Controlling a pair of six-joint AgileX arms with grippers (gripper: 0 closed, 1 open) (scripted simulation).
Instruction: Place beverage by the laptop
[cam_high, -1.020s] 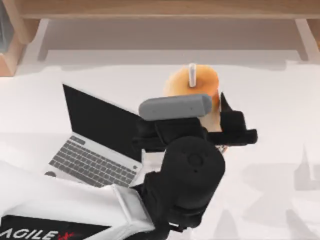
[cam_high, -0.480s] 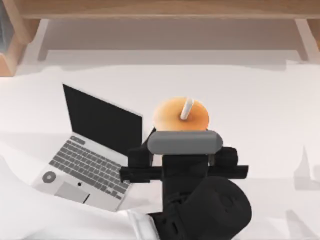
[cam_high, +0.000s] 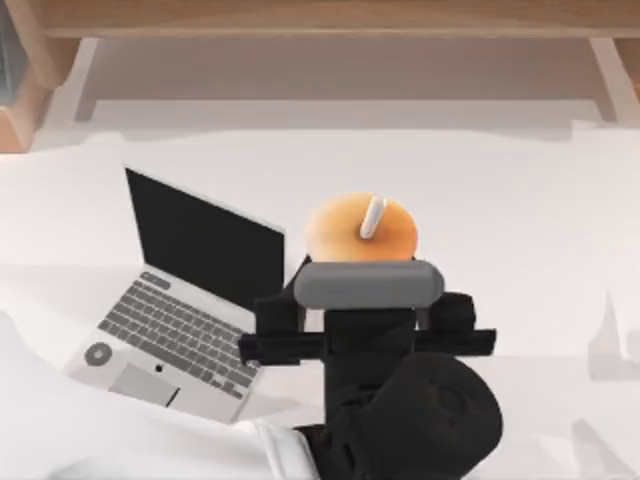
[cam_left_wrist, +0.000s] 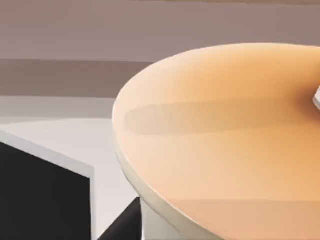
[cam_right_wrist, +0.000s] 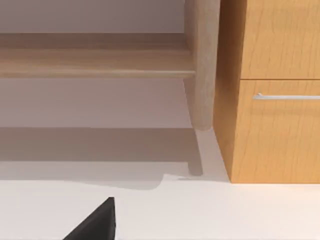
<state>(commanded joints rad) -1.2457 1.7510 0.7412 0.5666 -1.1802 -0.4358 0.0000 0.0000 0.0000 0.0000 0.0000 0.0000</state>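
Here, beverage (cam_high: 350, 228) just beside laptop (cam_high: 185, 290).

The left arm comes in from the near left of the table, its white link running along the near edge just in front of the laptop (cam_high: 190, 310), then turning into a bulky black wrist. The wrist points away toward the far edge, to the laptop's right. A grey bar crosses it, with black blocks jutting out either side behind that bar. The left gripper (cam_high: 362, 262) sits just right of the laptop's screen, under the cup's (cam_high: 360, 228) orange lid; whether its fingers are parted or closed cannot be made out. In the right wrist view, a dark fingertip (cam_right_wrist: 95, 222) of the right gripper shows.
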